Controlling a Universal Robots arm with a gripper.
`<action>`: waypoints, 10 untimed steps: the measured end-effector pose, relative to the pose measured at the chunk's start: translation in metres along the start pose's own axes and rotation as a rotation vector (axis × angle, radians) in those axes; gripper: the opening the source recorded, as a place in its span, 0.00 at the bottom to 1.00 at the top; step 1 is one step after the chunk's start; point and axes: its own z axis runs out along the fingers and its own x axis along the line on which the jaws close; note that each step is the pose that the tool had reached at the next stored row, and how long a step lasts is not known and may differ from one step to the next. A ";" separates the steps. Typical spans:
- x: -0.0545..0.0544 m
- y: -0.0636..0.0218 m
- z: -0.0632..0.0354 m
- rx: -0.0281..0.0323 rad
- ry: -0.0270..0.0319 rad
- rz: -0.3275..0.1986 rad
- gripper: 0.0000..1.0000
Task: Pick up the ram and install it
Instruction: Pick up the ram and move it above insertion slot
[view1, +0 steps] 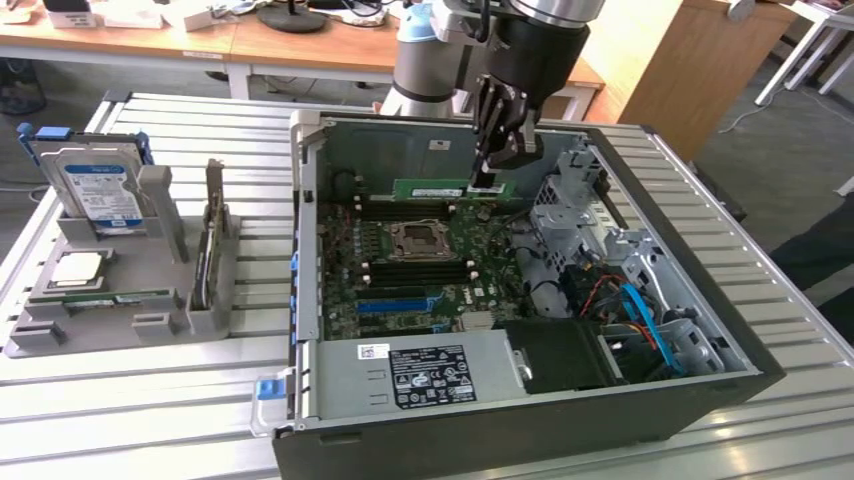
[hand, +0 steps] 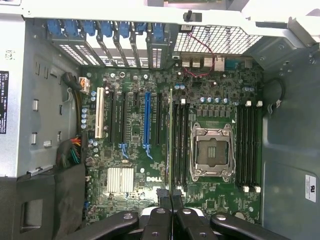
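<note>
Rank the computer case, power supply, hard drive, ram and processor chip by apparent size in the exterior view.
1. computer case
2. power supply
3. hard drive
4. ram and processor chip: not ranked. The ram looks longer and the chip wider, and they cover about the same area.

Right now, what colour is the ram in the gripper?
The ram is green with a white label; the exterior view shows it best.
</note>
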 end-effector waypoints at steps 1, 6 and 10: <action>0.000 0.0000 0.0000 0.0000 0.0000 0.000 0.12; -0.001 0.0006 0.0004 0.0002 -0.0001 0.000 0.12; -0.002 0.0012 0.0004 0.0002 0.0000 0.000 0.12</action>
